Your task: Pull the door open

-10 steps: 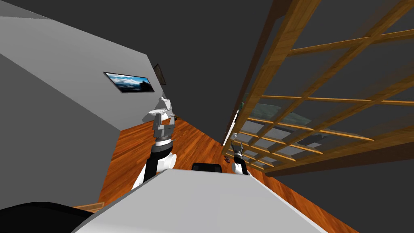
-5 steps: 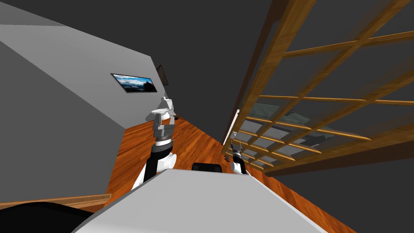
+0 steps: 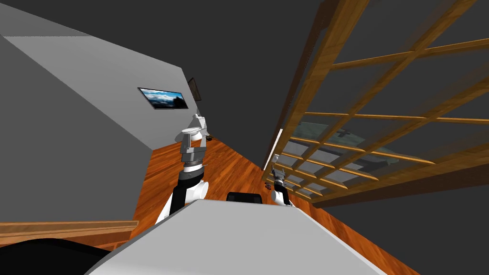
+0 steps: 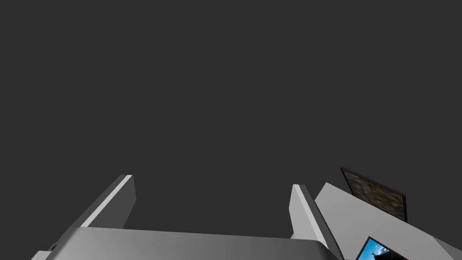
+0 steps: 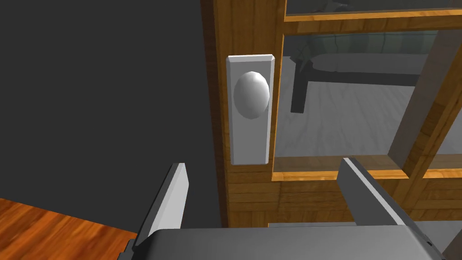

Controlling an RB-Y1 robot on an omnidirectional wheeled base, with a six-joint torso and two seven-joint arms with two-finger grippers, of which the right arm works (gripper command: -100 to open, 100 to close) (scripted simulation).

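Straight ahead of my right gripper (image 5: pixel 262 161) stands the wooden door (image 5: pixel 246 198), a lattice of timber bars with glass panes (image 5: pixel 343 117). Its oval grey knob (image 5: pixel 251 95) sits on a white backplate (image 5: pixel 250 149) at the stile next to the dark grey wall (image 5: pixel 99 90). The fingers are spread and short of the knob, touching nothing.

I judge the door stiff and fairly heavy, swinging as one piece. The knob looks smooth and rounded, so thin fingers could slip off. I would pinch it across its narrow width, close to the plate, and keep off the glass.

The wooden floor (image 3: pixel 224 162) on my side gives room for the swing, though my base is close. My left gripper (image 3: pixel 193 138) is raised well apart from the door, fingers spread.
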